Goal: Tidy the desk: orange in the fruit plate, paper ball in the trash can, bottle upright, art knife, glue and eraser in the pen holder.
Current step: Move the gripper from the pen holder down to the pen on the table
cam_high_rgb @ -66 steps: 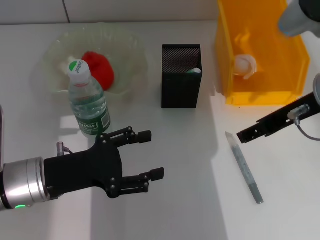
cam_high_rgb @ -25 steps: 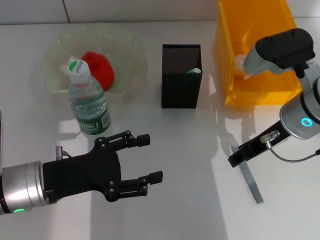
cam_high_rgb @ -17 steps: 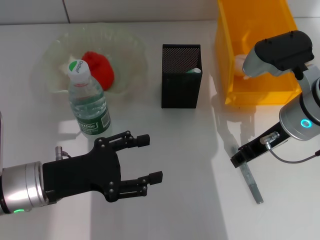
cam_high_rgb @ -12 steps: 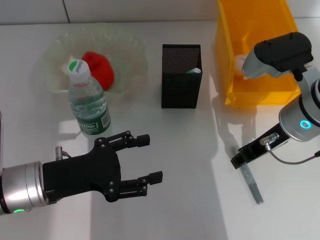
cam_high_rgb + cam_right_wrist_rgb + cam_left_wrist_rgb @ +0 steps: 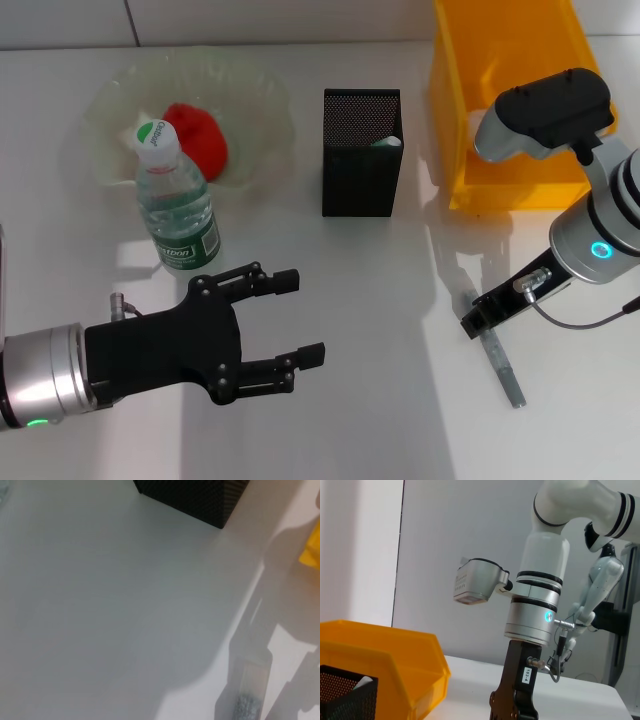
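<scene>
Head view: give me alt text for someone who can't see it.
The right gripper is down at the far end of the art knife lying on the white desk. The left gripper hovers open in front of the upright bottle.

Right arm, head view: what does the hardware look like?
Right arm: white-grey cylindrical links with black bands, a glowing cyan ring light, a grey-and-black camera pod, a thin grey cable looping by a black gripper. The left wrist view shows a white "103-4" label.
</scene>
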